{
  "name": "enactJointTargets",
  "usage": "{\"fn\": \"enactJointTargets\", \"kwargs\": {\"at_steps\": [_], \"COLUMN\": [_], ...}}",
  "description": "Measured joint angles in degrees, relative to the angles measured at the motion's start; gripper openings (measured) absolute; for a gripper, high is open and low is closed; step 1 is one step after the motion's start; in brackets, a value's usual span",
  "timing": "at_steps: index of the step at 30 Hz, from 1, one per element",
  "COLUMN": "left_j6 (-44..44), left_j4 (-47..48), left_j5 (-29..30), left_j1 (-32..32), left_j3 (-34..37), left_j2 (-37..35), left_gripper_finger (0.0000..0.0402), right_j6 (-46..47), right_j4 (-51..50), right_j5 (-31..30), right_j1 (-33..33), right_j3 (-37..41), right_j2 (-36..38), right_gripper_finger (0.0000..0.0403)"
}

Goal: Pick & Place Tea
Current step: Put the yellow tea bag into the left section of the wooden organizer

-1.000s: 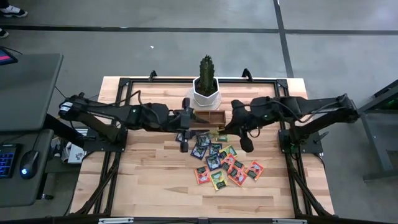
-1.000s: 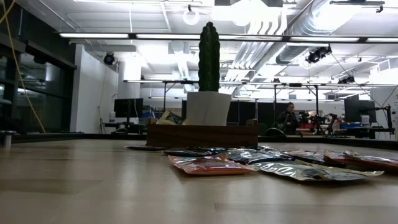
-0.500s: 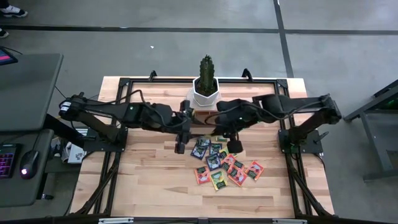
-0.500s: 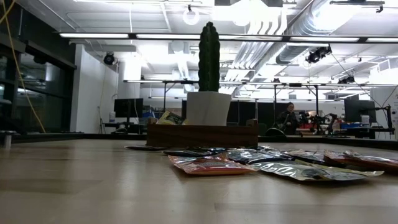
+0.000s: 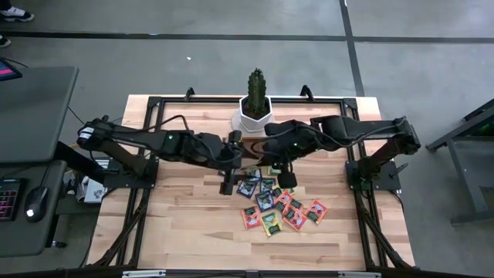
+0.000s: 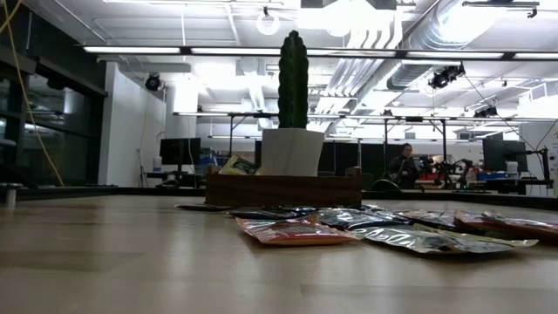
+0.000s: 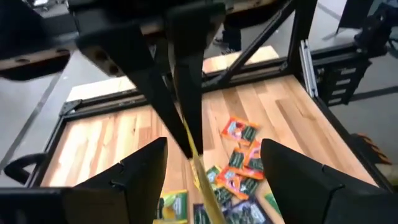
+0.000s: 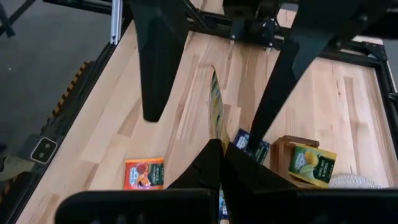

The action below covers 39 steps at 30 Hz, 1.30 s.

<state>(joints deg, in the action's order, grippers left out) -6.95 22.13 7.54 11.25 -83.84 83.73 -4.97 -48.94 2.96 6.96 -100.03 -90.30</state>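
Well, the wooden table (image 5: 177, 224) is filling the middle of the high view, and I am reaching both my arms in from its left and right edges so that they are meeting near the centre. The potted cactus (image 5: 255, 112) is standing at the upper centre, with the wooden tray (image 6: 283, 189) sitting just below it in that view. The loose sachets (image 5: 274, 205), orange-red, dark and yellow-green, are lying flat in a heap just below and right of centre. I am keeping my left pincer (image 7: 212, 144) spread wide, its fingers (image 7: 146, 165) touching nothing. I am pressing my right pincer (image 8: 221, 146) together on one yellow-green sachet (image 8: 215, 106), which is standing edge-on in the air between the left fingers. A second yellow-green sachet (image 8: 308, 163) is leaning in the tray, at the lower right of the right wrist view.
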Motion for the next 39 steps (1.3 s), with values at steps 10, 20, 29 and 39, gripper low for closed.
{"fn": "enactJointTargets", "kwargs": {"at_steps": [10, 20, 29, 39], "left_j6": [-0.1, 1.2, 1.4, 1.4], "left_j4": [-3.6, -1.7, -0.9, -1.0], "left_j5": [0.8, 0.9, 1.0, 1.3], "left_j1": [0.0, 0.0, 0.0, -0.1], "left_j3": [0.0, 0.0, 0.0, 0.0], "left_j2": [1.3, 0.7, 0.8, 0.8], "left_gripper_finger": [0.0256, 0.0179, 0.0087, 0.0007], "right_j6": [0.3, 0.4, 0.4, 0.5], "right_j4": [-2.2, -2.3, -2.4, -2.4], "right_j5": [-0.8, -0.9, -0.8, -0.6], "right_j1": [0.0, 0.1, 0.1, 0.1], "right_j3": [0.0, 0.1, 0.1, 0.1], "right_j2": [-0.3, -0.5, -0.5, -0.5], "right_gripper_finger": [0.0, 0.0, 0.0, 0.0]}}
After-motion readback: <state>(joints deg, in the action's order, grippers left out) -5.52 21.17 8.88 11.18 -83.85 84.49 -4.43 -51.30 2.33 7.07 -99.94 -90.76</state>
